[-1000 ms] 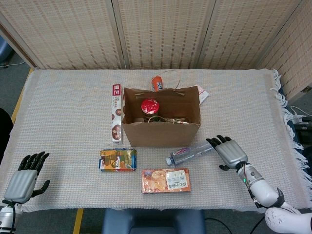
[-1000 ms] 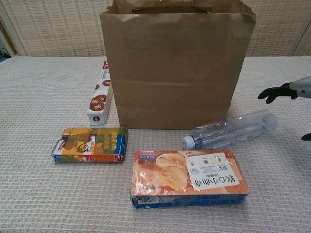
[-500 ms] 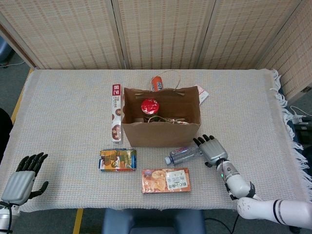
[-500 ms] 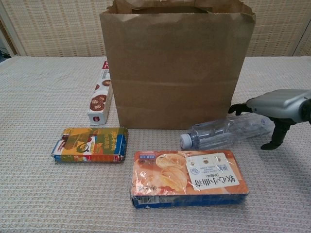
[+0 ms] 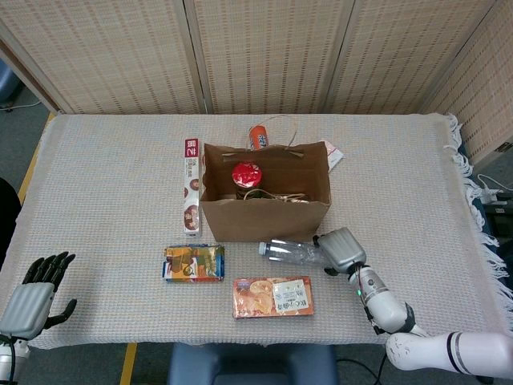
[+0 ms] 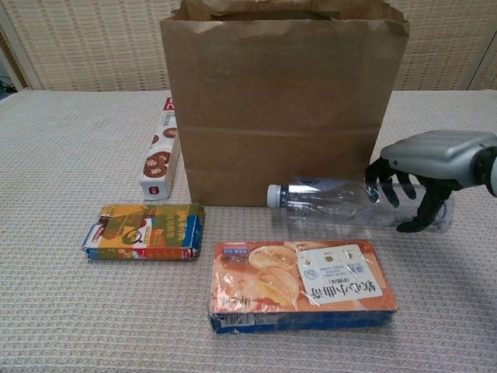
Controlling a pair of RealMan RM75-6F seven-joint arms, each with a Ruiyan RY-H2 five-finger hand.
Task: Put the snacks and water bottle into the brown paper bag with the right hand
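Note:
The clear water bottle lies level in front of the brown paper bag, cap pointing left. My right hand grips its bottom end, fingers curled over it and thumb below. The bag stands open with a red-lidded item inside. On the cloth lie an orange snack box, a colourful packet and a long cookie box. My left hand hangs open at the front left corner.
An orange can and a white packet lie behind the bag. The table cloth's fringed edge runs along the right. Woven screens stand behind the table.
My right hand has closed on the bottle's bottom end. The bottle has swung level and shifted left, closer to the bag's front. The left hand has barely moved.

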